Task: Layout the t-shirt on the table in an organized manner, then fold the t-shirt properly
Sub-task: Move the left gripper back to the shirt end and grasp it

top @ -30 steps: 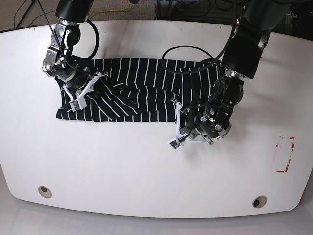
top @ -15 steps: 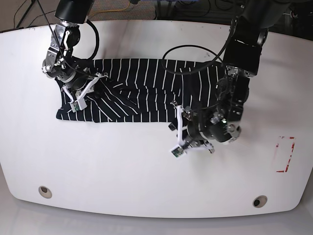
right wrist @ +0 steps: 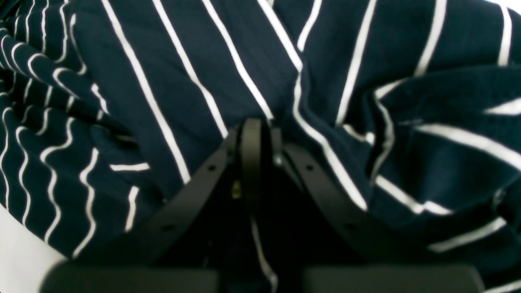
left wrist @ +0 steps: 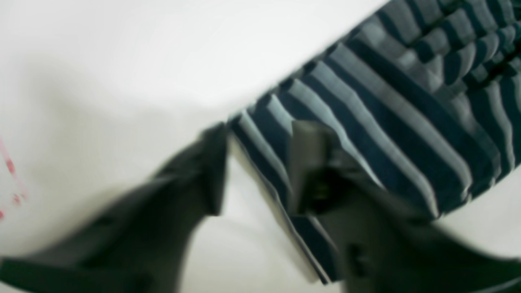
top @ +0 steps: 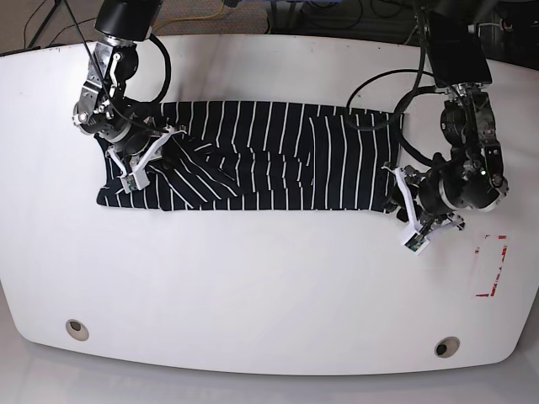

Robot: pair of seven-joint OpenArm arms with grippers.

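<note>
left tool: jaws seen part open, straddling the t-shirt's corner edge; a grip cannot be told, view blurred
left tool place: at the shirt's end nearest the red-marked rectangle
right tool: jaws pressed together, pinched on dark striped cloth
right tool place: on the shirt's bunched opposite end, wrinkles around it
t-shirt: spread in a long band across the counter's far half, stripes running across it
counter: glossy white, a metal-ringed hole near each front corner
</note>
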